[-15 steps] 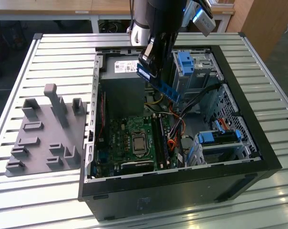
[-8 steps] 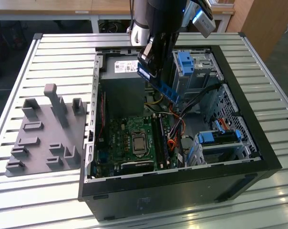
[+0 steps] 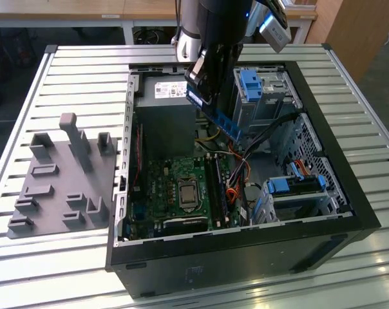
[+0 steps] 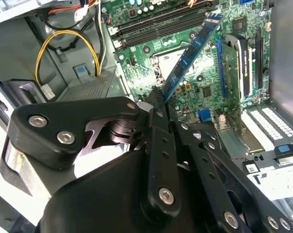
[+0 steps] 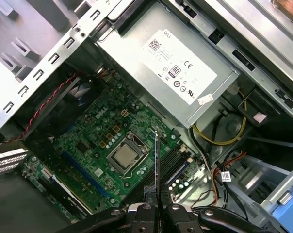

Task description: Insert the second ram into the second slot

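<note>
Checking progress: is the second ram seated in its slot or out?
Out: the gripper holds the second ram above the motherboard, clear of the slots.

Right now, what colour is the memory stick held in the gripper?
The memory stick is dark blue; the second wrist view shows it best.

The ram [image 3: 214,114] is up in the air: a thin dark-blue stick, tilted, pinched near its middle by the gripper [image 5: 156,208], hanging over the slots' [image 3: 218,187] far end, not seated.
</note>
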You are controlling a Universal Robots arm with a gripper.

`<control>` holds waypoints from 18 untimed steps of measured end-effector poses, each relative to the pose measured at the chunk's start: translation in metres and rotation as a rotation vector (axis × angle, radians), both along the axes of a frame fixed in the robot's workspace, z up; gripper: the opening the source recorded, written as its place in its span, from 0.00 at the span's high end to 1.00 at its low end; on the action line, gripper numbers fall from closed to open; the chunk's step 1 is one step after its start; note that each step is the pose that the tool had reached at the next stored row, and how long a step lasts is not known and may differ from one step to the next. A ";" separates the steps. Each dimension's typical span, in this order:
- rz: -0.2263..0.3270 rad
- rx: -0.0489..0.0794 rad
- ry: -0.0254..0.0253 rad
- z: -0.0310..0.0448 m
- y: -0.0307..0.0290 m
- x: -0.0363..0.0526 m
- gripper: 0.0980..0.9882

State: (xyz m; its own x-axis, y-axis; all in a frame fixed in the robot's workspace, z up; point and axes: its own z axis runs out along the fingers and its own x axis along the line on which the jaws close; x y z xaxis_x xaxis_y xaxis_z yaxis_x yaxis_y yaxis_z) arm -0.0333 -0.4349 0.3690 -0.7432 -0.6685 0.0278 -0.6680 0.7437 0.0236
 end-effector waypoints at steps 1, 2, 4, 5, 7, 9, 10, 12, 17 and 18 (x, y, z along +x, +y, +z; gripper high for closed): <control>-0.006 0.000 0.0000 0.0000 0.0000 0.0000 0.96; -0.012 0.000 0.0000 0.0000 0.0000 0.0000 0.96; -0.024 -0.001 0.0000 0.0000 0.0000 0.0000 0.96; -0.030 -0.001 0.0001 0.0000 0.0000 0.0000 0.96; -0.041 -0.002 0.0001 0.0000 0.0000 0.0000 0.96; -0.053 -0.002 0.0000 -0.0001 0.0000 0.0000 0.96; -0.060 -0.002 0.0000 -0.0001 0.0000 0.0000 0.96; -0.077 -0.003 0.0000 -0.0002 0.0000 0.0000 0.96; -0.133 -0.004 0.0000 -0.0005 0.0000 0.0000 0.96; -0.144 -0.004 0.0000 -0.0005 0.0000 0.0000 0.96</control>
